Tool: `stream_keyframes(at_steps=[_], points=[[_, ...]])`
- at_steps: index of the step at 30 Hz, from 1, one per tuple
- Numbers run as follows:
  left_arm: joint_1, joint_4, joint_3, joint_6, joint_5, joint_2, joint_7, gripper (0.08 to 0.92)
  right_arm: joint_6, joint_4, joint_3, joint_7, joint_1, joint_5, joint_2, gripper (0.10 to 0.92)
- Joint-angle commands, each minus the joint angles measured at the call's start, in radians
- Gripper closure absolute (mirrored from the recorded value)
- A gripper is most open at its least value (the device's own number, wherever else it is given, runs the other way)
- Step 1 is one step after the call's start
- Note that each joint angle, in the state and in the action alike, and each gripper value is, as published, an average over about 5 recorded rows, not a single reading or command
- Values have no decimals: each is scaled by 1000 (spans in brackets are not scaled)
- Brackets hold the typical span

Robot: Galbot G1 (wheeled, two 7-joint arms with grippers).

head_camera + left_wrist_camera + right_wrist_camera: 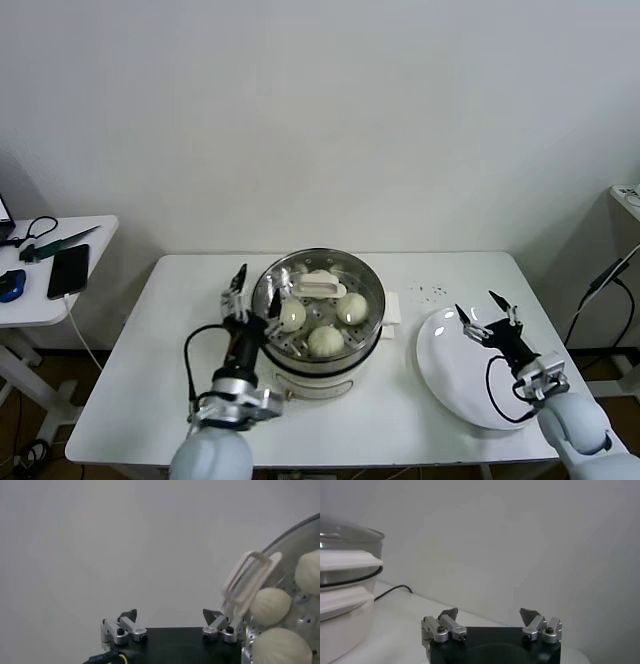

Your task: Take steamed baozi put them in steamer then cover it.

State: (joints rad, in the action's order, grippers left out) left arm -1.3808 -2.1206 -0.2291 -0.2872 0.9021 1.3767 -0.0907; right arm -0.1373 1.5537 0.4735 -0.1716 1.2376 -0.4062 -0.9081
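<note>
The white bench (330,420) carries everything, with a smaller side table (45,300) off its left end holding a phone (68,270) and cables. The steamer (318,375) stands near the middle of the bench, slightly toward the front edge. Its cover (318,262), clear glass with a white oblong handle (318,285), sits on the pot and appears seated on the rim; no gap shows in the head view. Through the glass three steamed baozi (327,340) are visible on the perforated tray; a fourth cannot be confirmed, as the handle may hide it. A white plate (450,375) lies toward the right end of the bench, bare.

The left pincer (257,298) stands just beside the steamer's left side, jaws spread wide and holding nothing; in the left wrist view one fingertip (212,615) is close to the handle. The right pincer (486,312) hovers over the plate's far edge, jaws likewise fully apart and empty.

Judgement: the covering step looks complete or all but complete. To finish well, the left arm should lift straight clear of the handle without dragging the lid sideways, and the seating of the rim should be checked all round before withdrawing. A nudge from the near finger could tip the cover.

No brand, label or legible writing is visible on any item.
</note>
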Motion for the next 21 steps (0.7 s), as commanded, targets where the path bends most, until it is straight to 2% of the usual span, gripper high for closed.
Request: stream_keyframes(at_steps=[1, 9, 15, 21], points=[[-175, 12, -403, 295, -691, 30, -77, 177, -10, 85, 62, 5, 77, 5, -27, 203], [-265, 72, -515, 316, -898, 76, -27, 177, -28, 118, 99, -7, 156, 14, -66, 203], [-322, 100, -510, 336, -955, 78, -11, 177, -40, 133, 130, -21, 209, -13, -87, 203], [-322, 110, -508, 345, -962, 81, -8, 177, -49, 126, 140, -34, 227, -37, -93, 203]])
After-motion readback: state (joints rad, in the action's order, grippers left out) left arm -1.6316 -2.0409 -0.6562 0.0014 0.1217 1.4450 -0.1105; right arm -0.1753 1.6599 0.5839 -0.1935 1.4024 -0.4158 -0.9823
